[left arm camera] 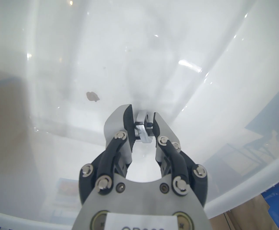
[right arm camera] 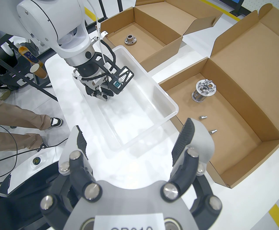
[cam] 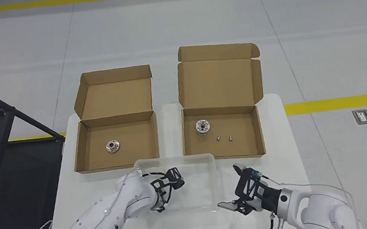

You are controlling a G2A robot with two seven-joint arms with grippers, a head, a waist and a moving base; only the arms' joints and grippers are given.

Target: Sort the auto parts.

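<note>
My left gripper (left arm camera: pixel 141 119) is down inside the clear plastic bin (cam: pixel 209 160), closing on a small silver metal part (left arm camera: pixel 142 130). From the right wrist view that same left gripper (right arm camera: pixel 104 97) sits at one end of the bin (right arm camera: pixel 172 104). My right gripper (right arm camera: pixel 134 136) stands open above the table beside the bin, nothing between its fingers; in the top view it (cam: pixel 235 204) is at the bin's near right corner. The left cardboard box (cam: pixel 149 154) holds a round flanged part (cam: pixel 112 146). The right box (cam: pixel 258 144) holds a larger silver hub (cam: pixel 202 126) and two small bolts (cam: pixel 223 137).
Both boxes have their lids folded open toward the far side. A black frame (cam: pixel 11 114) stands off the table's left edge. A person's legs (right arm camera: pixel 26 122) and a paper cup (right arm camera: pixel 39 70) show beyond the table in the right wrist view.
</note>
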